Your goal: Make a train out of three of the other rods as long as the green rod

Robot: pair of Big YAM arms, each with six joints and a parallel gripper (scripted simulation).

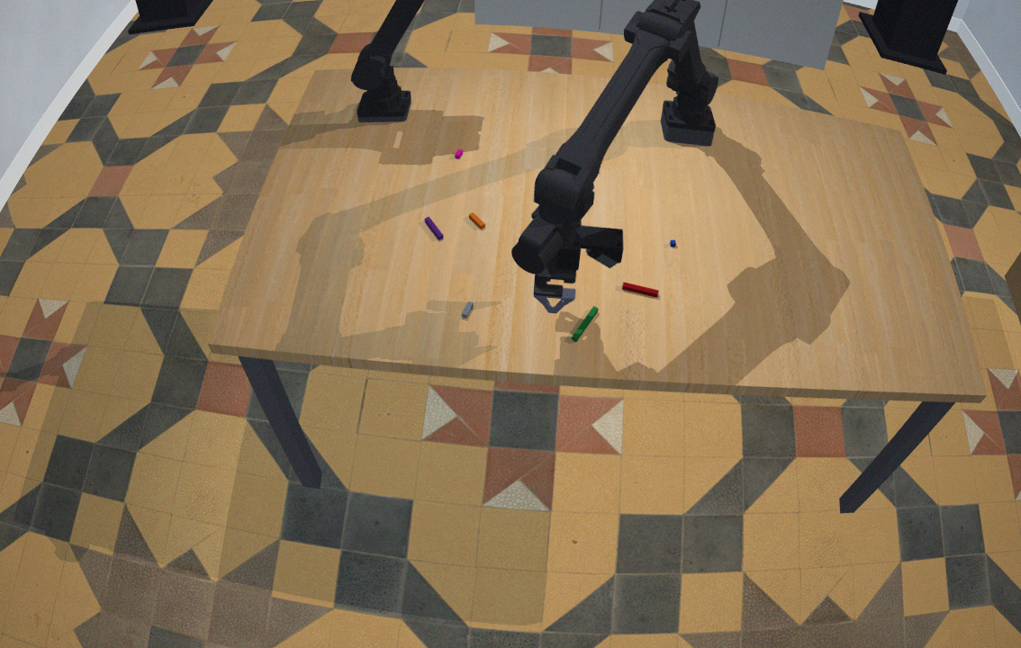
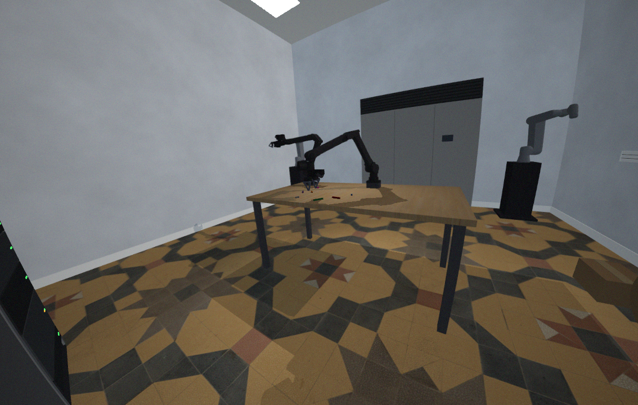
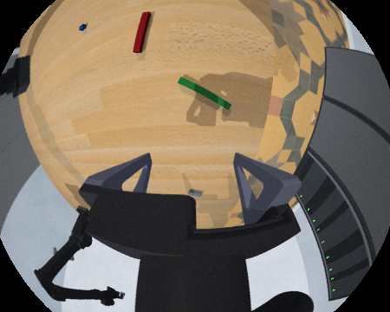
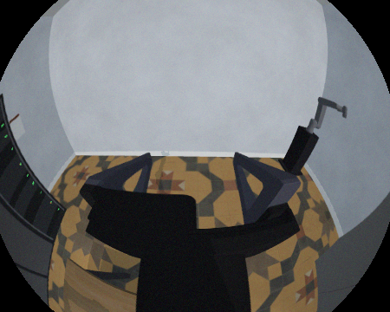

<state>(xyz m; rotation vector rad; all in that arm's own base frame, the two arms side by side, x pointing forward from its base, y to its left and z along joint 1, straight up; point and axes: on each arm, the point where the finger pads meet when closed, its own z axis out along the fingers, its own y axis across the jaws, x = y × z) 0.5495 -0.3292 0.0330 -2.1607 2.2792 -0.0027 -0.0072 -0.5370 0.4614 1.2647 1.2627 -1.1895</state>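
The green rod lies flat near the table's front edge, the red rod beside it, the small blue rod behind. The grey rod lies left of them in the top view. The orange rod and purple rod lie close but apart; the magenta rod is farther back. No rods touch. My left gripper is open and empty above the table, between the grey and green rods. My right gripper is open, empty and raised, away from the rods.
The left arm's base and the right arm's base stand at the back of the wooden table. The left arm reaches forward over the middle and may hide part of the tabletop. The front table edge is close to the green rod.
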